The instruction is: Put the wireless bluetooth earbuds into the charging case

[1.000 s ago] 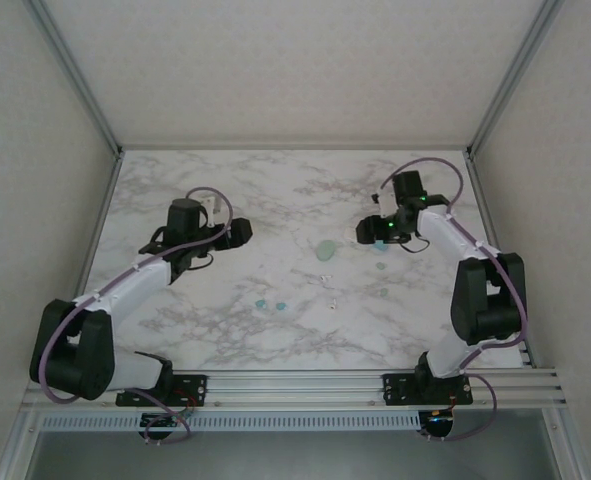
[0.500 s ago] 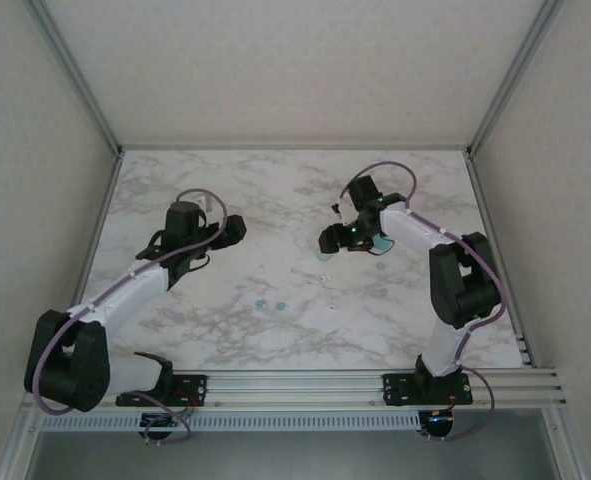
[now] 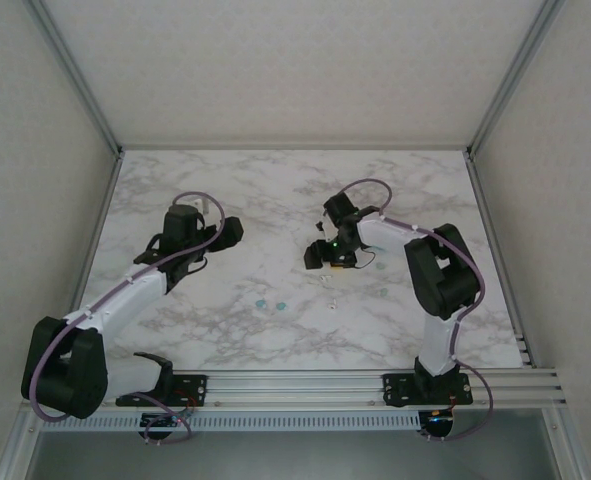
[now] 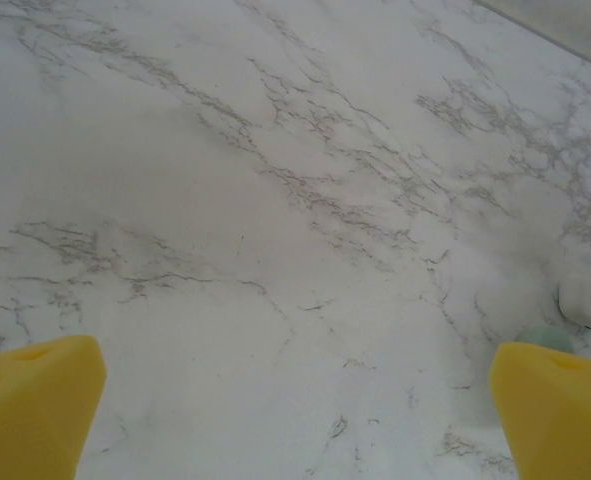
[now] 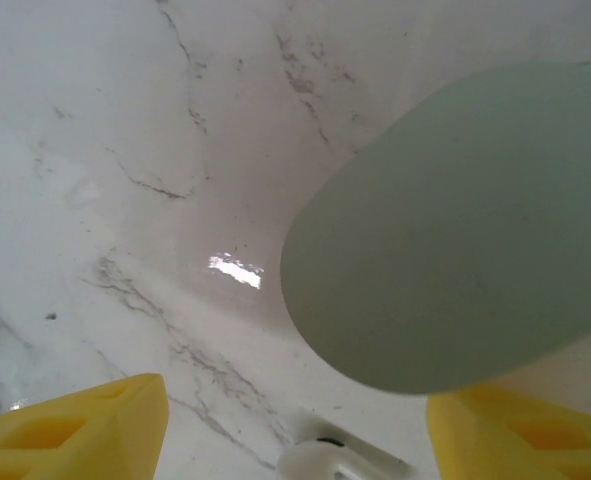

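Note:
The pale green rounded charging case (image 5: 455,230) lies on the marble just ahead of my right gripper (image 5: 295,440), whose yellow fingers (image 5: 75,430) stand open. A white earbud (image 5: 340,462) lies on the table between them at the bottom edge, untouched. From above, the right gripper (image 3: 317,256) covers the case. Two teal earbuds (image 3: 261,303) (image 3: 281,303), small white ones (image 3: 333,300) and a pale green one (image 3: 382,292) lie scattered nearer the arms. My left gripper (image 3: 232,232) hovers open over bare marble, its fingers (image 4: 35,400) wide apart.
In the left wrist view a small pale green rounded thing (image 4: 545,338) peeks above the right finger, with a whitish blurred object (image 4: 585,300) beside it. The marble table (image 3: 195,330) is fenced by metal frame posts and white walls at the sides and back.
My right arm has swung left and toward the near side, coming over the green case. The left arm has shifted slightly, with its gripper still open.

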Available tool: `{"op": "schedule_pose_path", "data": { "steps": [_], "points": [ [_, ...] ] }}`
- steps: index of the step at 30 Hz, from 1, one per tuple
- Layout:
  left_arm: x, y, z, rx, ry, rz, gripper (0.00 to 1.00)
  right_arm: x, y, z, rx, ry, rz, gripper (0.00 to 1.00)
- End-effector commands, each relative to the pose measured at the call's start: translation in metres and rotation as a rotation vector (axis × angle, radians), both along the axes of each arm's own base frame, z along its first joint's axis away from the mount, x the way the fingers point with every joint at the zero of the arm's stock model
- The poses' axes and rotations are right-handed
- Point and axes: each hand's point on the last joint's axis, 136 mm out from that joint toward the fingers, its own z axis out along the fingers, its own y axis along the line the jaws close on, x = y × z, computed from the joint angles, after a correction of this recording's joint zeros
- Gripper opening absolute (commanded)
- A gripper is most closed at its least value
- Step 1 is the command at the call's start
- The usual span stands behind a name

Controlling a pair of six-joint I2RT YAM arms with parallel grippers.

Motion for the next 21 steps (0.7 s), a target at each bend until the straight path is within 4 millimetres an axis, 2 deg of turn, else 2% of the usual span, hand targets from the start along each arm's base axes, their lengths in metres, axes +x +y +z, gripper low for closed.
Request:
{"op": "schedule_pose_path", "data": {
  "steps": [1, 7, 12, 14, 18, 21],
  "points": [
    [-0.006, 0.004, 0.0, 0.019, 0.002, 0.011, 0.99, 0.006, 0.021, 0.006, 0.035, -0.024, 0.01, 0.7],
    [-0.009, 0.007, -0.002, 0.025, 0.004, 0.022, 1.0, 0.013, 0.042, 0.011, 0.076, -0.04, 0.036, 0.69],
    [-0.011, 0.008, -0.003, 0.025, 0.005, 0.027, 1.0, 0.021, 0.053, 0.018, 0.078, -0.071, 0.079, 0.69],
    [-0.011, 0.009, -0.002, 0.026, 0.004, 0.031, 1.0, 0.027, 0.051, 0.023, 0.055, -0.103, 0.088, 0.69],
    [-0.012, 0.01, 0.002, 0.032, -0.009, 0.027, 1.0, 0.026, 0.053, 0.057, 0.094, -0.197, 0.175, 0.67],
    [-0.014, 0.011, 0.005, 0.032, -0.026, 0.024, 1.0, 0.033, 0.04, 0.072, 0.032, -0.311, 0.27, 0.67]
  ]
}}
